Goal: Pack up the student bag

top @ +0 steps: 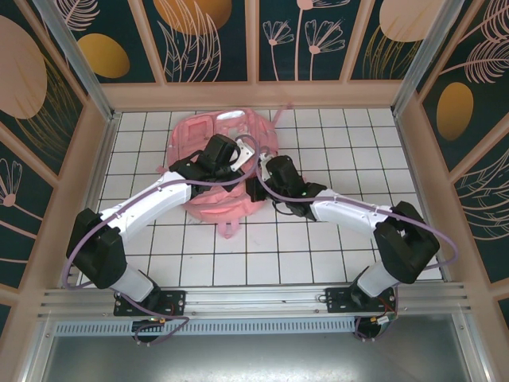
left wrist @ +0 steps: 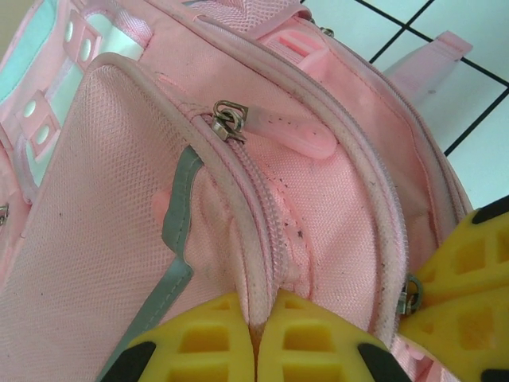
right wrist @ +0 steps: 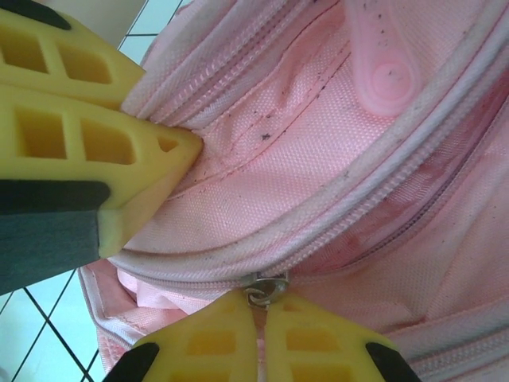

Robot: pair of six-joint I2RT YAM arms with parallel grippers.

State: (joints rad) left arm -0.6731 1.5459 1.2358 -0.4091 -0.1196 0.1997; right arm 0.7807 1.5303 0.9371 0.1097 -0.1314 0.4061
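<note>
The student bag (top: 227,139), a soft pink backpack, lies on the tiled table at the back centre, and both arms reach onto it. My left gripper (left wrist: 256,314) is shut on a fold of the bag's piped zipper seam (left wrist: 262,239), next to the grey reflective stripe (left wrist: 179,231). My right gripper (right wrist: 261,306) is shut on a small metal zipper pull (right wrist: 266,286) at the end of a curved zipper line. In the top view the left gripper (top: 242,161) and the right gripper (top: 256,188) sit close together on the bag's right side.
A second metal slider (left wrist: 228,118) with a pink rubber tab (left wrist: 296,135) sits higher on the pocket. The right gripper's yellow fingers (left wrist: 469,290) crowd the left wrist view's right edge. White tiled table (top: 334,239) surrounds the bag, with walls on three sides.
</note>
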